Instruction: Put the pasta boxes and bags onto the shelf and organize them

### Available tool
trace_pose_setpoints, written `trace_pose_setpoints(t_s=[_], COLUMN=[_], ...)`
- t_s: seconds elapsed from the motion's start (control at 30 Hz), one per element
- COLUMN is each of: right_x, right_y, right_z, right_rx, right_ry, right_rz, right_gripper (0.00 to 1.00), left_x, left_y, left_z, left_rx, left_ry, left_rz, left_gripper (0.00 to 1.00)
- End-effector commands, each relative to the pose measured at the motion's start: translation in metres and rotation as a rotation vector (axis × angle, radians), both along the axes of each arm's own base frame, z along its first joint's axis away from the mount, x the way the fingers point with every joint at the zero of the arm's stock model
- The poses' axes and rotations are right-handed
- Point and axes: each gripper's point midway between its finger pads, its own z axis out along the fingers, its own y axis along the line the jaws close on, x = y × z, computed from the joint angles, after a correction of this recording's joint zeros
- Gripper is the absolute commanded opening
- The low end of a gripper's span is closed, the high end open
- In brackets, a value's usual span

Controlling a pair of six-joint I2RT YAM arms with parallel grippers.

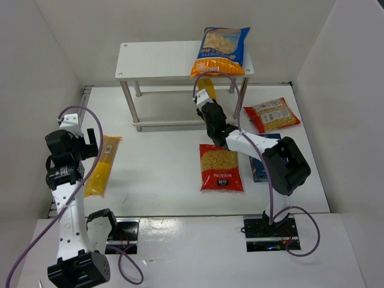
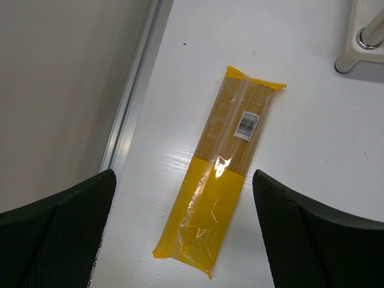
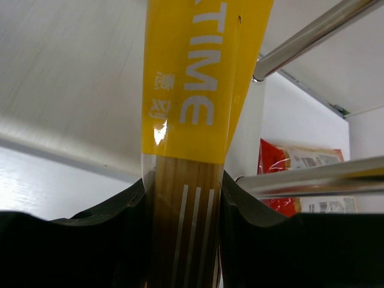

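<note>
The white two-tier shelf (image 1: 156,60) stands at the back. A blue-and-orange bag (image 1: 220,51) lies on the right end of its top tier. My right gripper (image 1: 206,108) is shut on a long yellow spaghetti bag (image 3: 192,120), whose far end (image 1: 206,83) reaches under the top tier. My left gripper (image 1: 90,143) is open above the second yellow spaghetti bag (image 2: 219,171), which lies flat on the table at the left (image 1: 101,165). A red bag (image 1: 221,167), an orange-red white-labelled bag (image 1: 272,114) and the dark blue pasta box (image 1: 264,157), partly hidden by my right arm, lie on the table.
White walls enclose the table on the left, back and right. A metal rail (image 2: 129,102) runs along the left wall. A silver shelf leg (image 3: 312,30) crosses close to my right gripper, and the shelf's foot (image 2: 360,48) shows in the left wrist view.
</note>
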Motion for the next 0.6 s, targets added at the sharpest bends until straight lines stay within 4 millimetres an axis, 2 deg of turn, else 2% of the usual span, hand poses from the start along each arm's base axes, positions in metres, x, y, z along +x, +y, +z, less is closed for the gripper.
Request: trace_pose_setpoints(t_s=[0.0,0.1,0.13,0.2,0.37,0.4,0.47,0.57], right_x=[0.026,0.030,0.033,0.034,0.042,0.043,0.044,0.047], right_y=[0.003,0.002,-0.004,-0.006,-0.016,-0.015,-0.022,-0.019], right_z=[0.075,0.072,0.070,0.077,0.069,0.075,0.076,0.077], right_rx=[0.088,0.066,0.051,0.044,0.018,0.038,0.023,0.028], right_ry=[-0.238,-0.238,-0.240,-0.267,-0.268,-0.295,-0.295,-0.311], right_rz=[-0.073,-0.084,-0.105,-0.111,-0.137,-0.140,-0.156,-0.145], right_gripper=[0.00,0.00,0.00,0.00,0.00,0.00,0.00,0.00], left_x=[0.003,0.003,0.003,0.003,0.003,0.003,0.004,0.004], left_y=[0.001,0.001,0.001,0.001,0.001,0.001,-0.001,-0.001], left_z=[0.008,0.008,0.008,0.008,0.008,0.008,0.008,0.008], left_rx=[0.008,0.008,0.008,0.008,0.008,0.008,0.004,0.004], left_ry=[-0.042,-0.042,-0.042,-0.042,-0.042,-0.042,-0.043,-0.043], left_rz=[0.000,0.000,0.000,0.000,0.000,0.000,-0.008,-0.008], left_gripper=[1.00,1.00,1.00,1.00,1.00,1.00,1.00,1.00])
